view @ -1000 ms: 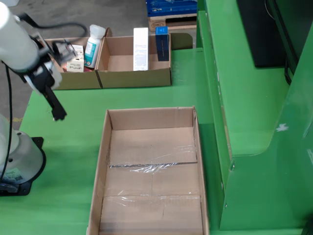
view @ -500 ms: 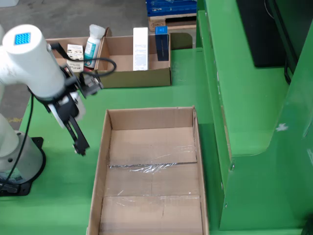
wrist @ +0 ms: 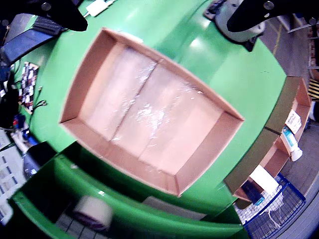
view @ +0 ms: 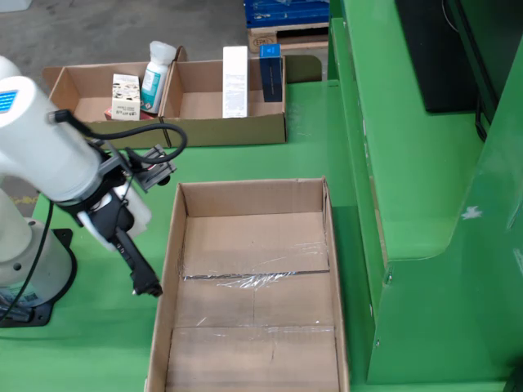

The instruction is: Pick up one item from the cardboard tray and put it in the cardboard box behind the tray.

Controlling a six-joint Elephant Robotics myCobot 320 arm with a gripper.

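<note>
In the fixed view you see the tool (view: 140,269) hanging off the white arm (view: 41,139) just left of the large cardboard box (view: 253,245), with nothing visibly held; whether its dark fingers (view: 135,260) are spread or closed you cannot tell. In the wrist view the 2 finger tips (wrist: 65,15) frame the top edge above the same box (wrist: 149,109), whose floor is bare apart from clear tape. Behind it on the green bench (view: 306,155), the cardboard tray (view: 229,126) holds a white bottle (view: 155,73), a small printed box (view: 124,96), a tall white carton (view: 235,82) and a dark blue carton (view: 270,72). Their labels are too small to read.
</note>
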